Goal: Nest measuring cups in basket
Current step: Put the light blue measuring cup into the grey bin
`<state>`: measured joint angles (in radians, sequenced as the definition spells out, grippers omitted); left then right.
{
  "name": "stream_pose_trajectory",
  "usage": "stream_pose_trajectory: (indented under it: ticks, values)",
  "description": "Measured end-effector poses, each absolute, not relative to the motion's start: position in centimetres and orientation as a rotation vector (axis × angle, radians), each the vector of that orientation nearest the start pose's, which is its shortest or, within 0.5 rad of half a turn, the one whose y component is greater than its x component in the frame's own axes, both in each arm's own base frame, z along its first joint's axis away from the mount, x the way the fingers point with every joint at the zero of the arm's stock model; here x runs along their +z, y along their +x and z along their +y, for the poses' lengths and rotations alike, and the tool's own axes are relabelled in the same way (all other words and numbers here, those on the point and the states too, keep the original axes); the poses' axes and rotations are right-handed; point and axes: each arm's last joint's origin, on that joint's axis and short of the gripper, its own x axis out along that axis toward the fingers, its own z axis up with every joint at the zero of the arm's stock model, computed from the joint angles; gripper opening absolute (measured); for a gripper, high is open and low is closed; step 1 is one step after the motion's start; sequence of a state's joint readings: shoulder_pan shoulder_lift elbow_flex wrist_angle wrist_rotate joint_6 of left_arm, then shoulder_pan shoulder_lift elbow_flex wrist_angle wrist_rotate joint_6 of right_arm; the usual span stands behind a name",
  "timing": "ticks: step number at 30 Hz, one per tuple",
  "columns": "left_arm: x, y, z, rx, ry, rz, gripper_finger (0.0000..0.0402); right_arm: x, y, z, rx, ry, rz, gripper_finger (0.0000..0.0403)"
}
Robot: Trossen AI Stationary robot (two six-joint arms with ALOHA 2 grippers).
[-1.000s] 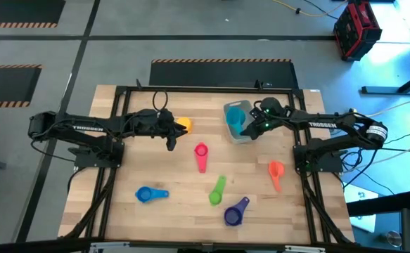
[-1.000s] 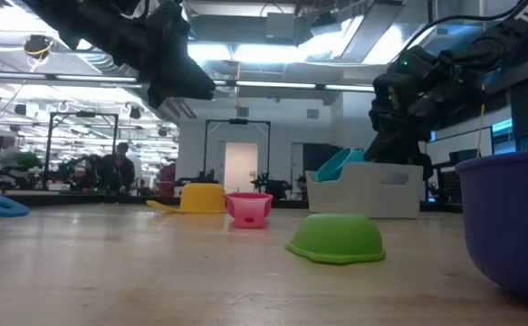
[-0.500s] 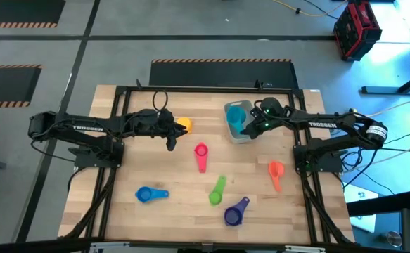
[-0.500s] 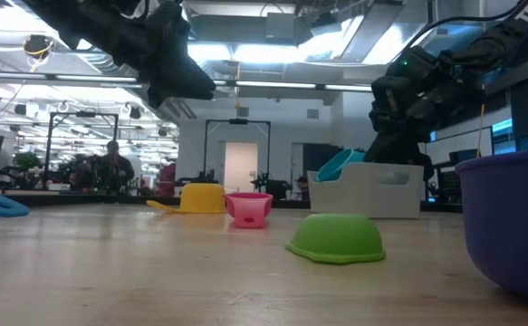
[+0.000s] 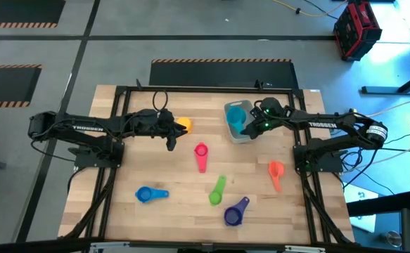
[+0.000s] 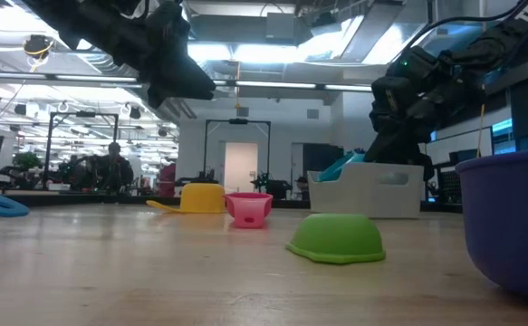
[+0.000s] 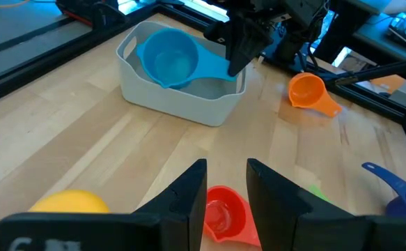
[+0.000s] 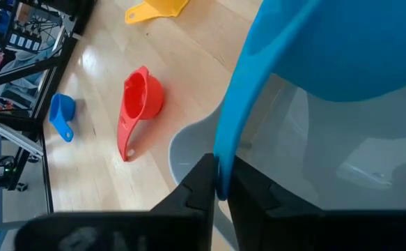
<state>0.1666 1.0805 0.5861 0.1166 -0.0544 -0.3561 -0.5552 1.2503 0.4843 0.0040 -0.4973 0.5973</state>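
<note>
Right gripper (image 8: 219, 183), pinching the teal cup's (image 7: 168, 59) handle, has lowered it into the basket (image 7: 189, 104); left gripper (image 7: 225, 188) hovers open.

left hand (image 7: 226, 183) fingers apart, hovering, arm stretched inward | right hand (image 8: 219, 183) pinched shut, arm reaching in, tipped down

I read this as a robotics lab: hazard-striped floor tape (image 5: 221, 61), framed wooden table (image 5: 155, 169), person at distant benches (image 6: 111, 166).
</note>
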Motion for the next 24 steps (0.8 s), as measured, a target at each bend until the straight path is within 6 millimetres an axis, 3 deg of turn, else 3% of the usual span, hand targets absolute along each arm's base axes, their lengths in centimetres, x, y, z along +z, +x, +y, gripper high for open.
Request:
stream_pose_trajectory:
  ticks: [24]
  values:
    - [23.74,22.62,3.97,0.284,-0.371,0.335,0.0095,16.2,19.53,-10.49,-0.259,0.966,0.65,0.0048]
